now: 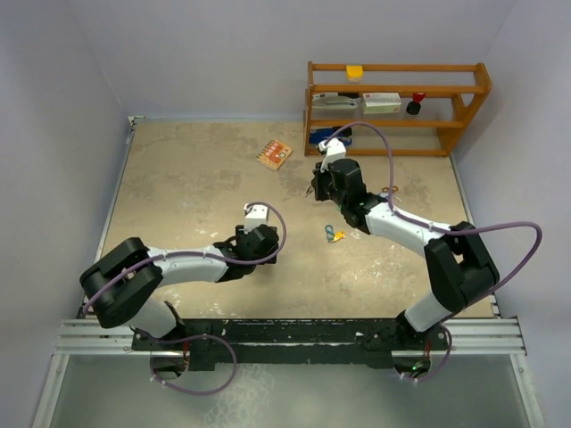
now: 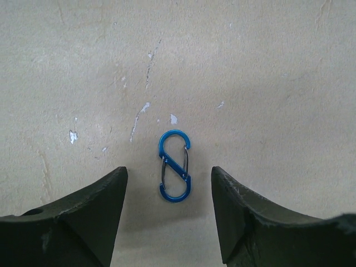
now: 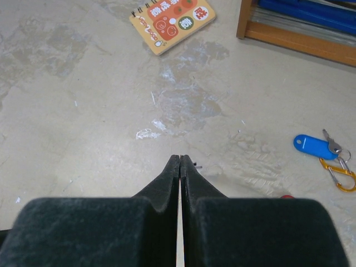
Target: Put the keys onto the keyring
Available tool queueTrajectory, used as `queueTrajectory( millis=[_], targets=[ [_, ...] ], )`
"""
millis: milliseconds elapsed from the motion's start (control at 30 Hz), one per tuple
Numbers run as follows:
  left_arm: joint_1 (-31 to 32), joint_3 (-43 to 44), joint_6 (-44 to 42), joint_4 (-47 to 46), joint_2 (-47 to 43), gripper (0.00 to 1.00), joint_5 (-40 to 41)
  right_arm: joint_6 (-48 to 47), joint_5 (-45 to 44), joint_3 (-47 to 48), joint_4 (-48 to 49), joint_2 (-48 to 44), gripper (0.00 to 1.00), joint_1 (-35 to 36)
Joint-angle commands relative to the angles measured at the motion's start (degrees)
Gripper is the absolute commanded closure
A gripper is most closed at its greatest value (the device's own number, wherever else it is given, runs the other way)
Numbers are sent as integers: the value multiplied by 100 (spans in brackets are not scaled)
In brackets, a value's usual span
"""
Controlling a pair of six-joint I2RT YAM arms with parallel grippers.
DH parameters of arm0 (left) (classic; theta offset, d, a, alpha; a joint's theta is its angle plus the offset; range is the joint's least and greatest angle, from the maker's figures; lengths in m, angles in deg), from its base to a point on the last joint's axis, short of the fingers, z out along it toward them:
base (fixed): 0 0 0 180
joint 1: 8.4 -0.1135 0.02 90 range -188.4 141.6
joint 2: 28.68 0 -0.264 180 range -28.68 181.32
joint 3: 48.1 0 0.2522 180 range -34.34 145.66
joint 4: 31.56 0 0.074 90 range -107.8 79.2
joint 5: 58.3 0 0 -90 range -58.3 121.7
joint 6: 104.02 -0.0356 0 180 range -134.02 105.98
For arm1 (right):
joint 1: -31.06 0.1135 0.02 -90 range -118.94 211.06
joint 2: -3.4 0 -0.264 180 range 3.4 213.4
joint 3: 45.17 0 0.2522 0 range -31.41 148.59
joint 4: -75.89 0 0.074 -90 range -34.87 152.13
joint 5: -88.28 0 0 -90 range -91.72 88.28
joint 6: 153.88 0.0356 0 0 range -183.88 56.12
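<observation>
Blue-tagged key (image 3: 315,144) is spotted at the right edge of the right wrist view, flat on the worktop (image 3: 83,111) by an orange clip (image 3: 339,172). Whether it's hooked on can't be told. A blue S-clip (image 2: 174,166), probably the keyring, is straddled untouched by the partly open left tool (image 2: 168,172). The right tool (image 3: 179,158) is pinched closed, empty. Basically everything's left to be done.

Top external: looked down from high above and behind the arm bases, taking in the whole table (image 1: 178,178) up to the wooden shelf (image 1: 397,107); the widest and farthest view.
Left wrist: faced almost straight down, very close to the tabletop, with the left gripper (image 2: 167,171) framing a blue clip (image 2: 174,165).
Right wrist: sat low and tilted forward, looking past the right gripper (image 3: 181,164) toward the shelf foot.
Shared by top and right wrist: the notebook (image 1: 275,154), the blue-tagged key (image 1: 335,234) and the shelf base.
Shared by top and left wrist: bare tabletop only; the clip could not be made out from above.
</observation>
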Motion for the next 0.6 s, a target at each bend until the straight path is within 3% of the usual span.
queueTrajectory(
  millis=[0,367,567],
  targets=[
    [139,318,78,113,176,42,679,72,-134,-60,73,-362,100,30],
    [357,515,141,180,669,46,1117,72,-287,-183,60,-563,100,29],
    [416,523,191,281,677,67,1097,69,-349,-212,60,-629,100,31]
  ],
)
